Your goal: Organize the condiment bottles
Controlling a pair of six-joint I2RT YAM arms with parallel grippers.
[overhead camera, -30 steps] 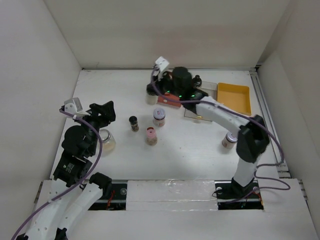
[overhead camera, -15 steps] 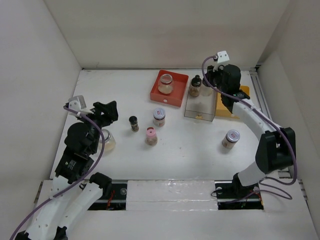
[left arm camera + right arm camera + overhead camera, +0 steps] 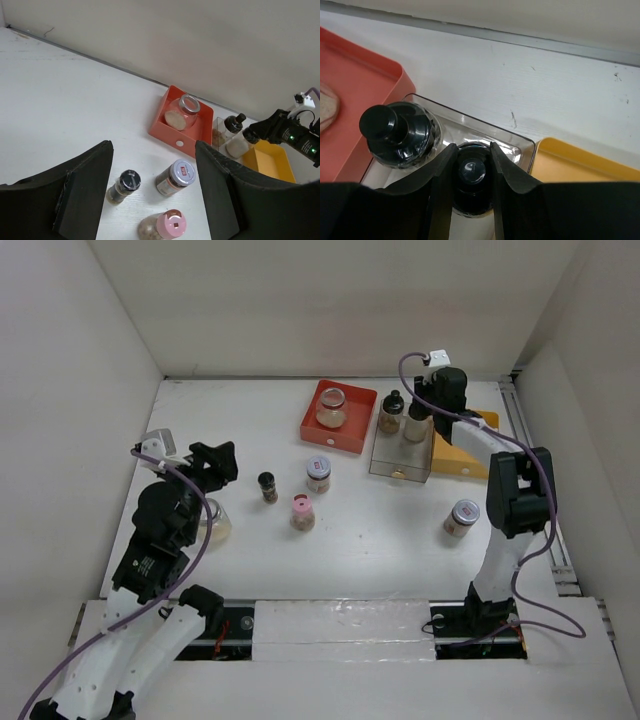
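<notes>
My right gripper (image 3: pixel 424 408) (image 3: pixel 472 170) is shut on the black cap of a pale-filled condiment bottle (image 3: pixel 417 424) (image 3: pixel 471 172) that stands in the clear tray (image 3: pixel 398 462). It is beside a black-knobbed bottle (image 3: pixel 391 412) (image 3: pixel 396 132). A squat glass jar (image 3: pixel 332 407) sits in the red tray (image 3: pixel 312 426). On the table stand a black-capped bottle (image 3: pixel 268 486), a silvery-capped one (image 3: pixel 318 474) and a pink-capped one (image 3: pixel 301 511). My left gripper (image 3: pixel 213 462) (image 3: pixel 152 195) hangs open over the left side, nothing between its fingers.
A yellow tray (image 3: pixel 452 456) lies right of the clear tray, partly under my right arm. A silver-lidded jar (image 3: pixel 462 517) stands alone at the right. A squat glass jar (image 3: pixel 215 525) sits under my left arm. White walls close the table in on three sides.
My right gripper swung from over the red tray rightward to the back of the clear tray, bringing the pale bottle beside the black-knobbed one. The left arm barely moved.
</notes>
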